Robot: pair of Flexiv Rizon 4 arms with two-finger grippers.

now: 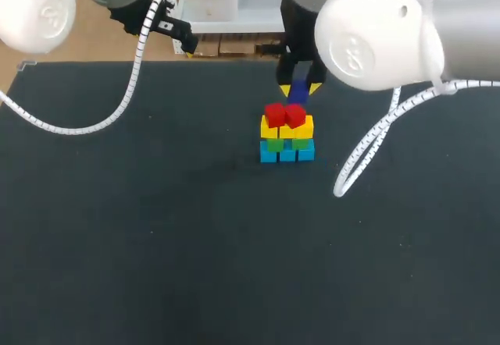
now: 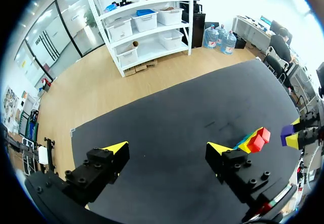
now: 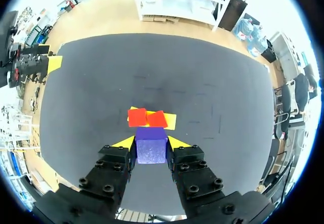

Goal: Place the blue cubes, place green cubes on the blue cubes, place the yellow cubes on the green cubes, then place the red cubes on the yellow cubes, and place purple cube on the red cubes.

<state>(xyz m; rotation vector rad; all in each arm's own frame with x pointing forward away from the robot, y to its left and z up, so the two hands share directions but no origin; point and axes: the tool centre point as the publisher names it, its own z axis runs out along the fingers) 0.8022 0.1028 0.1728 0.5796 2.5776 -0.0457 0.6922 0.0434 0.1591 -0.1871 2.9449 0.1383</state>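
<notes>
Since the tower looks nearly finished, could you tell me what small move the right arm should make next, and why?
Probably ease the right tool forward until the purple cube it is shut on sits over the red cubes. In the right wrist view the red pair lies ahead of the cube, not under it, with nothing on top.

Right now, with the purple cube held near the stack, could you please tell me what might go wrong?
The purple cube in the right gripper is not yet centred over the two red cubes; released off-centre, it could tip off. The red cubes look skewed to each other, so the seat may be uneven. The fingertips flank the cube and might nudge the stack on lowering.
</notes>
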